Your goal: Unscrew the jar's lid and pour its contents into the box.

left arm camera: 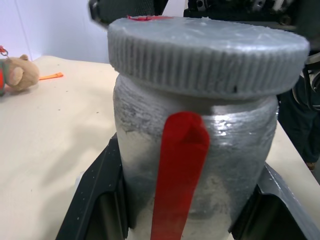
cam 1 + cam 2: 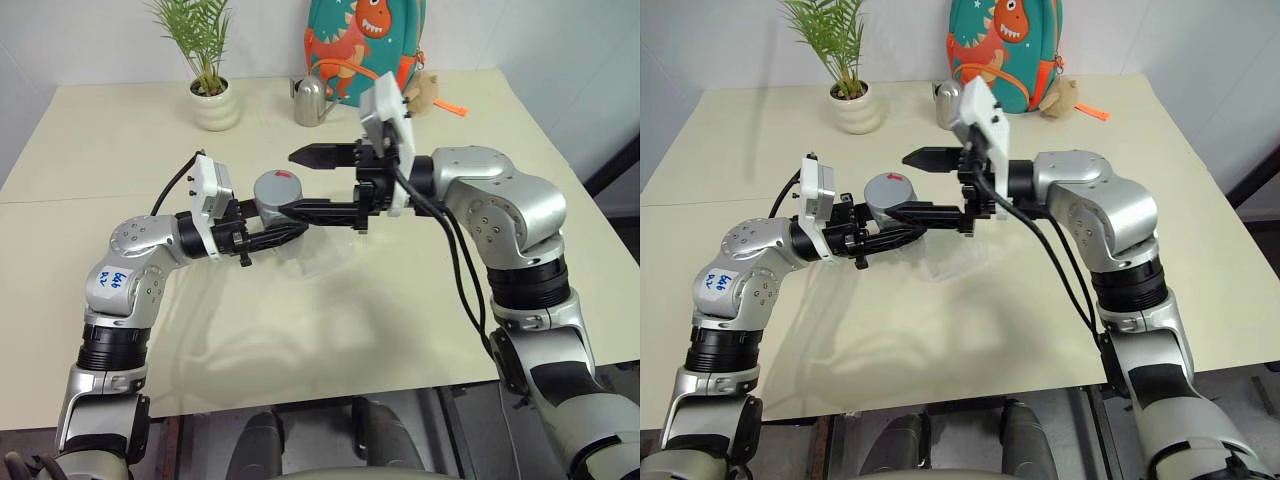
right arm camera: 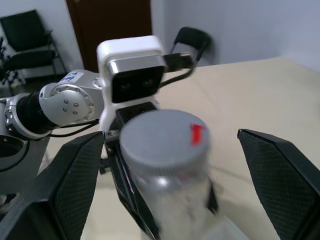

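The silvery jar [image 2: 272,203] is held upright above the table, with my left gripper [image 2: 272,232] shut on its body. A strip of red tape runs down the jar [image 1: 150,140] between the left gripper's fingers [image 1: 95,200]. The grey lid [image 2: 279,185] with its red mark sits on the jar's mouth. My right gripper [image 2: 288,184] is open and comes in level from the right. Its fingers [image 3: 70,185] stand wide on either side of the lid [image 3: 160,140], apart from it. The clear box [image 2: 955,256] lies on the table below the jar. The contents are hidden inside the jar.
At the table's far edge stand a potted plant [image 2: 212,95], a silver watering can [image 2: 310,101], a dinosaur backpack [image 2: 365,45] and a small teddy bear [image 2: 425,92]. The near table edge [image 2: 330,395] runs below both arms.
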You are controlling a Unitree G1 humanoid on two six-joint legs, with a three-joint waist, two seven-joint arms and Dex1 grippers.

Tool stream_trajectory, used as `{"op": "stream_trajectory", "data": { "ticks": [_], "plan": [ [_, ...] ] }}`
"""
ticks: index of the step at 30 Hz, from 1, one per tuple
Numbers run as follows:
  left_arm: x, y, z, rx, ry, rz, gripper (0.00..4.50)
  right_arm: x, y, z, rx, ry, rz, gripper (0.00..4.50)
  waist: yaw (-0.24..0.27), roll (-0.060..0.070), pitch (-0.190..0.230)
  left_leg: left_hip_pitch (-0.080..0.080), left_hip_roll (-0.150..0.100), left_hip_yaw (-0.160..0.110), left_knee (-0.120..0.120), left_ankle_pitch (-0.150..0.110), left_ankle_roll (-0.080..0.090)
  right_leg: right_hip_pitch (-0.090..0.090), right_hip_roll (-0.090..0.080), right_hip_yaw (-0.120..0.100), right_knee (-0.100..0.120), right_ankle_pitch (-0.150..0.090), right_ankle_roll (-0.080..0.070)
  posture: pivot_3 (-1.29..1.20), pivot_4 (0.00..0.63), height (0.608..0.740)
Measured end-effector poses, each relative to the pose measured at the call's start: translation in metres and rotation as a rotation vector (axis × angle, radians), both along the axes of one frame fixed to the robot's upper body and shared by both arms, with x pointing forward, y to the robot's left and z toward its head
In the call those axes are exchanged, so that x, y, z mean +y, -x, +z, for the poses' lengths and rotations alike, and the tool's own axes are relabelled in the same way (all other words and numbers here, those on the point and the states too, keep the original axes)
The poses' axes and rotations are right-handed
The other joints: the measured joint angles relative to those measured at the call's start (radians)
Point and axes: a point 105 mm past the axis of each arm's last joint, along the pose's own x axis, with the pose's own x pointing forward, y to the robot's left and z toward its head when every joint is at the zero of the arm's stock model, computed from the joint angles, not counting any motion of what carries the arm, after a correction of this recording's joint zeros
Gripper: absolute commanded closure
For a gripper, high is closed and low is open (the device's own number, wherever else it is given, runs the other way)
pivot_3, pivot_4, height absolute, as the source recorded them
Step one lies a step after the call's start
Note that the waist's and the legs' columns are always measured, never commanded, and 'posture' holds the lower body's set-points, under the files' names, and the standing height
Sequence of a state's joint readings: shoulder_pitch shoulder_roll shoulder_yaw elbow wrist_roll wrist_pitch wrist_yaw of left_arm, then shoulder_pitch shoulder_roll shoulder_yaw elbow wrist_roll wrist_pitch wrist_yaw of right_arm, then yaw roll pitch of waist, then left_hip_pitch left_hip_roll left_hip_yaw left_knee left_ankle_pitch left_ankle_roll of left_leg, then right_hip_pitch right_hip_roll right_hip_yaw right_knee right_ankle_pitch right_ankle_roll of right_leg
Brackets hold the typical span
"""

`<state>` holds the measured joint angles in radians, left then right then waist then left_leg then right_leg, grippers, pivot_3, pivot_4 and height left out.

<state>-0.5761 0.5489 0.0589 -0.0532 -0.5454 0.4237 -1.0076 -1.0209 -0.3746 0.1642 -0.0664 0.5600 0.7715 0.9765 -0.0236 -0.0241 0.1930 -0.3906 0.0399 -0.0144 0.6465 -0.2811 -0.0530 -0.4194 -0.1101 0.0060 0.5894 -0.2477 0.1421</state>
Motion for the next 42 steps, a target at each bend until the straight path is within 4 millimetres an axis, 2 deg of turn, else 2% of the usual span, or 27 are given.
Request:
{"op": "stream_trajectory", "data": {
  "ticks": [5,14,23,31,38,42],
  "plan": [
    [-0.001,0.0,0.0,0.001,0.0,-0.002,2.57,0.014,-0.002,-0.003,-0.003,0.025,-0.001,0.03,-0.003,0.0,0.0,0.0,0.0,0.0,0.0,0.0,0.0,0.0,0.0,0.0,0.0,0.0,0.0,0.0,0.15,0.74],
    [-0.002,0.0,-0.001,0.003,0.005,-0.005,2.57,0.012,-0.013,-0.005,0.002,0.031,-0.042,0.03,-0.003,0.0,0.0,0.0,0.0,0.0,0.0,0.0,0.0,0.0,0.0,0.0,0.0,0.0,0.0,0.0,0.15,0.74],
    [-0.001,-0.003,-0.001,0.005,0.008,0.019,2.57,-0.012,-0.017,-0.01,0.029,0.05,-0.058,0.03,-0.002,0.0,0.0,0.0,0.0,0.0,0.0,0.0,0.0,0.0,0.0,0.0,0.0,0.0,0.0,0.0,0.15,0.74],
    [-0.001,-0.001,0.0,0.001,0.005,0.009,2.57,-0.048,-0.035,-0.008,0.06,0.033,-0.181,0.03,-0.002,0.0,0.0,0.0,0.0,0.0,0.0,0.0,0.0,0.0,0.0,0.0,0.0,0.0,0.0,0.0,0.15,0.74],
    [0.0,-0.001,0.0,0.0,0.001,0.011,2.57,-0.057,-0.034,-0.016,0.097,0.045,-0.164,0.03,-0.003,0.0,0.0,0.0,0.0,0.0,0.0,0.0,0.0,0.0,0.0,0.0,0.0,0.0,0.0,0.0,0.15,0.74],
    [0.001,-0.001,-0.001,0.001,-0.001,0.012,2.57,-0.049,-0.021,-0.01,0.081,0.019,-0.083,0.03,-0.004,0.0,0.0,0.0,0.0,0.0,-0.001,0.0,0.0,0.0,0.0,0.0,0.0,0.0,0.0,0.0,0.15,0.74]
  ]
}}
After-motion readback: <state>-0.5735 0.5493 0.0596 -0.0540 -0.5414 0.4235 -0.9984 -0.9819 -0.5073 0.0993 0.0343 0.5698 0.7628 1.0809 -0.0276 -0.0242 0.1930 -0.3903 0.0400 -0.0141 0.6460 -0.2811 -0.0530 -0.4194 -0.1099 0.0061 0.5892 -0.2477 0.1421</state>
